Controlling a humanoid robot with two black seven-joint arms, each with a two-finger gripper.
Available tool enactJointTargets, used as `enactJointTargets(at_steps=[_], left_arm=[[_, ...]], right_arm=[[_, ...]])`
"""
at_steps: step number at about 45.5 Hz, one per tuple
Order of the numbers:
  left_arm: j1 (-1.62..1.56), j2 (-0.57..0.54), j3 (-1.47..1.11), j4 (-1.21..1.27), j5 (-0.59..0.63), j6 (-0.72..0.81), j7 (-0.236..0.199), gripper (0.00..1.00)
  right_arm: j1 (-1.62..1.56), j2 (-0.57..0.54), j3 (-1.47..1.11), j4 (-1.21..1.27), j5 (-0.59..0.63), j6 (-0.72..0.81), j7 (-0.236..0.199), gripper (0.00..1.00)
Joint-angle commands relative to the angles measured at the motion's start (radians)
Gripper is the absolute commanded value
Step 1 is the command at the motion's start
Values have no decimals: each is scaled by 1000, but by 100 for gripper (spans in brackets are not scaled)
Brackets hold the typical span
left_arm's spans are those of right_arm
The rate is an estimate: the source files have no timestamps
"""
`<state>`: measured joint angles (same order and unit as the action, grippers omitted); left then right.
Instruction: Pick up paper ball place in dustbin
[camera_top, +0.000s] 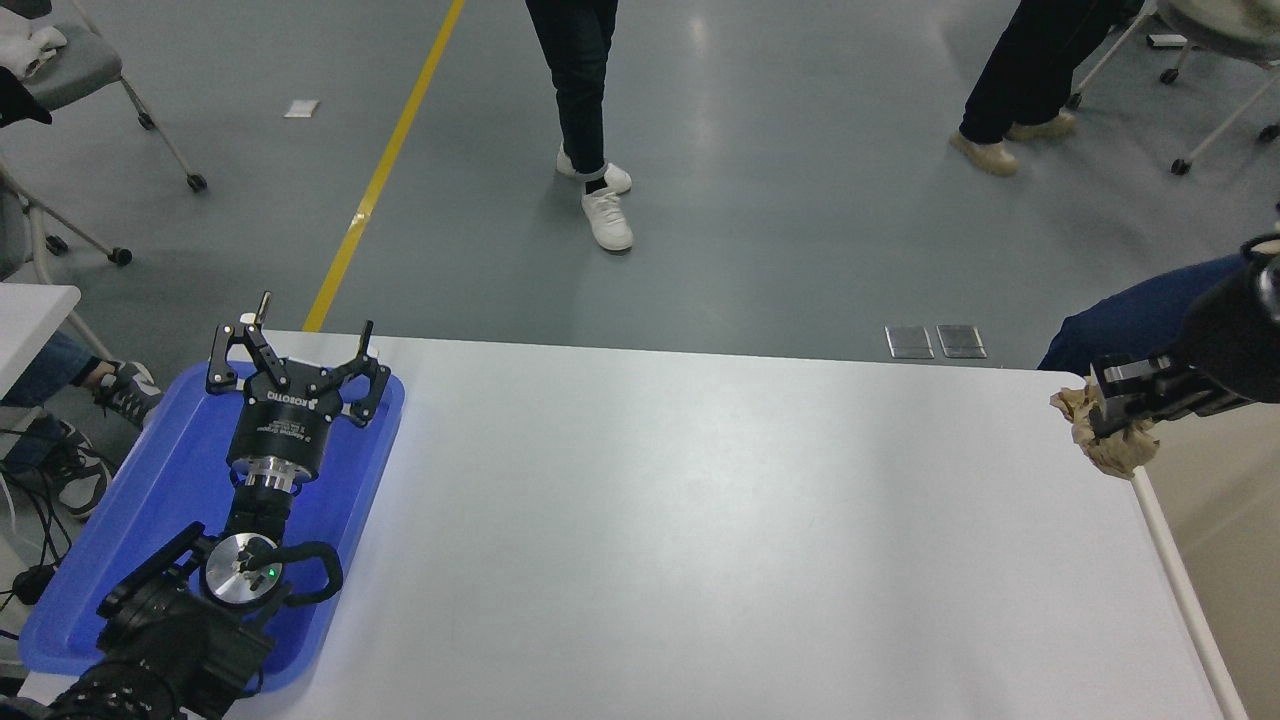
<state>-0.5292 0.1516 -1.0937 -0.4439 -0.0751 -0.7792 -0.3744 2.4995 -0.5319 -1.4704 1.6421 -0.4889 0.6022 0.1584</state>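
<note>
the paper ball (1110, 440) is held clamped in the right gripper (1112, 408), off the table (700, 520), at the table's far right corner. the ball hangs over the pale rim (1180, 570) of the dustbin, which runs along the table's right edge; only the rim and a strip of the tan inner wall are seen at the right. the right arm enters from the right edge, above the bin. the left gripper (295, 365) is parked over the blue tray (130, 540) at the near left, its fingers spread wide, nothing between them. the tray overhangs the table's left edge. the white surface between tray and bin is seen bare. legs of a person (590, 100) are seen on the floor beyond the far edge.
</note>
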Motion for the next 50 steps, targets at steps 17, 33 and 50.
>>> enactJointTargets(at_steps=[17,33,50], left_arm=[[0,0,0,1,-2,0,-1,100],[0,0,0,1,-2,0,-1,100],[0,-1,0,1,-2,0,-1,100]], right_arm=[[110,9,-25,4,-10,70,-6,0],[-7,-80,-88,-117,-143,59,-6,0],[-508,-457,206,-605,-427,59,67,0]])
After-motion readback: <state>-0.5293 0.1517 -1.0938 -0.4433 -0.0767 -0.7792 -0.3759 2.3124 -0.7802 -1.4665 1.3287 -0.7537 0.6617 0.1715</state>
